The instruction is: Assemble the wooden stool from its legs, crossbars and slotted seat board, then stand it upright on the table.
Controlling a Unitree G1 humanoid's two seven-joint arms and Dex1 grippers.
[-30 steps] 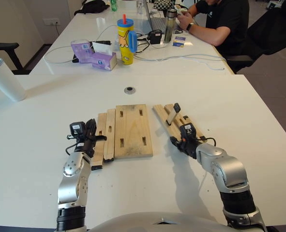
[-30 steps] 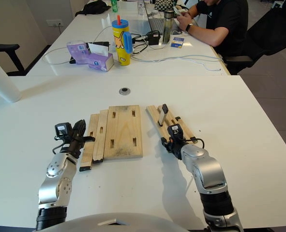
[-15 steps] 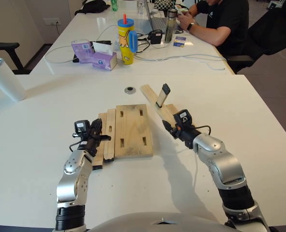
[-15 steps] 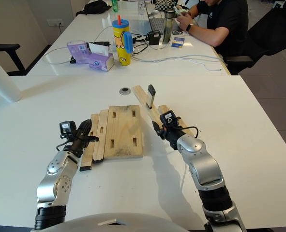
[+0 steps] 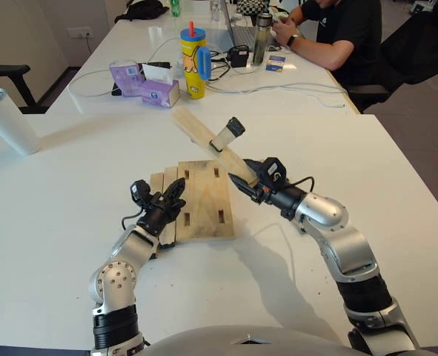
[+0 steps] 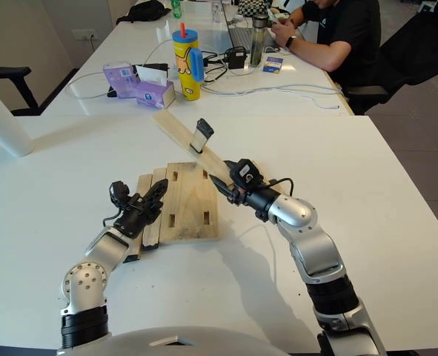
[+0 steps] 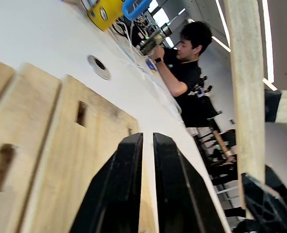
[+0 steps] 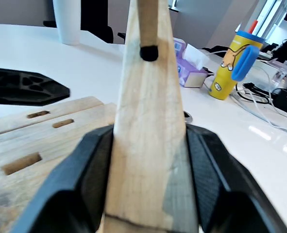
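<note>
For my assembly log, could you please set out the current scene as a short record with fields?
Right gripper: shut on the wooden leg, which is held tilted in the air over the seat board's far edge
Crossbar: stuck into the leg, dark end up
Seat board: flat on the table, four slots showing
Slotted slats: flat, beside the board's left edge
Left gripper: shut, empty, low over the slats

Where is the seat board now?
The seat board lies flat mid-table in the left eye view, slotted strips against its left side, the right gripper holding a leg by its far right corner.
</note>
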